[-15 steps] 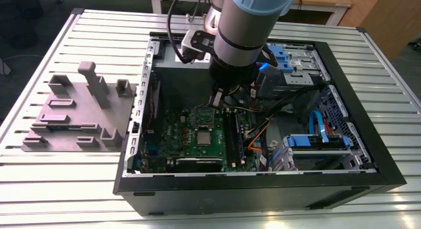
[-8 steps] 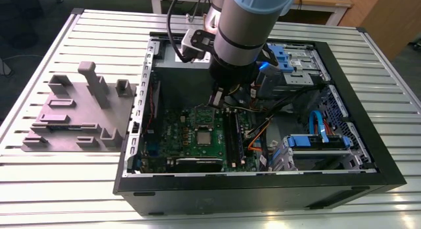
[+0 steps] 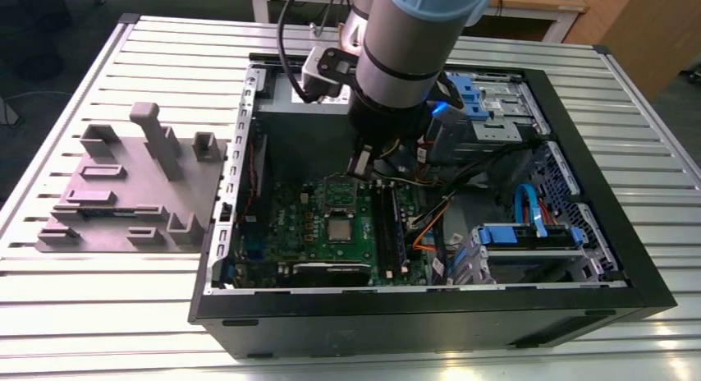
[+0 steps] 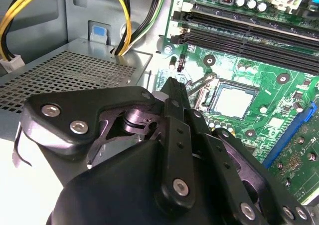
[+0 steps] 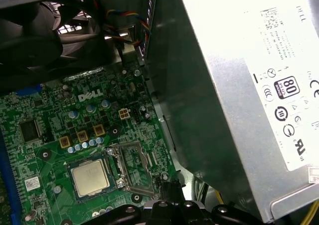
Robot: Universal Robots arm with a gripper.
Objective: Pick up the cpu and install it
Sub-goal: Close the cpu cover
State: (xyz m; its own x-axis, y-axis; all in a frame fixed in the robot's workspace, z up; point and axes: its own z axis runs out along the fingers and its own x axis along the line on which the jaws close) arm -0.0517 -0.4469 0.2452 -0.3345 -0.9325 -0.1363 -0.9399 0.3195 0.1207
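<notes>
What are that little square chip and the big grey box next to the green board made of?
The cpu looks like metal on top: a pale silver-grey cap with a soft sheen. The power-supply box seems to be sheet metal, dull grey with folded edges, and it has a perforated face in the second wrist view.

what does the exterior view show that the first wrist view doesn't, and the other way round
Exterior view's own: the whole open computer case on a slatted table, the arm reaching into it, and a grey fixture block on the exterior view's left.
First wrist view's own: a close look at the white label on the power supply box, and a black fan.
Shared: the green motherboard and the cpu lying in its socket; in the first wrist view the cpu sits beside the opened metal frame.
</notes>
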